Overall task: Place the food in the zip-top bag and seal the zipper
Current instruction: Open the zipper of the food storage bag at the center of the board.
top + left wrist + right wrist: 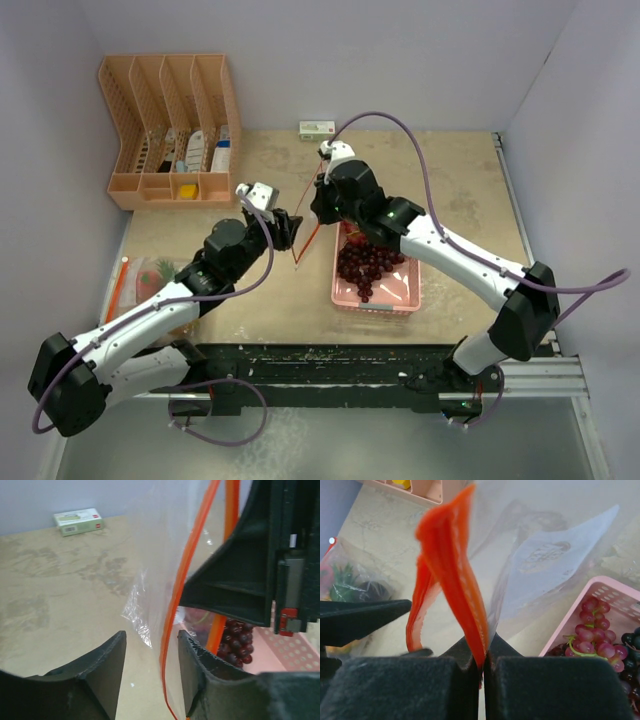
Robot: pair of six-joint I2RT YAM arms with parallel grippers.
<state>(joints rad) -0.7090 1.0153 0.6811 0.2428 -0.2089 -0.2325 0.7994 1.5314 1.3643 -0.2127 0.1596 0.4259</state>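
Observation:
A clear zip-top bag [308, 225] with an orange zipper hangs in the air between my two grippers. My right gripper [482, 665] is shut on the orange zipper strip [455, 565] and holds the bag up. It also shows in the top view [322, 200]. My left gripper [152, 665] is open, with the bag's orange edge [174, 625] between its fingers [102, 672], unclamped. Dark red-purple grapes [368, 265] lie in the pink tray [400, 300]. A pineapple with green leaves [342, 577] and other pieces lie inside a second clear bag [150, 280] at the left.
An orange slotted organizer [170, 130] with small items stands at the back left. A small white and green box [317, 128] lies at the back wall. Walls close the table on the left, back and right.

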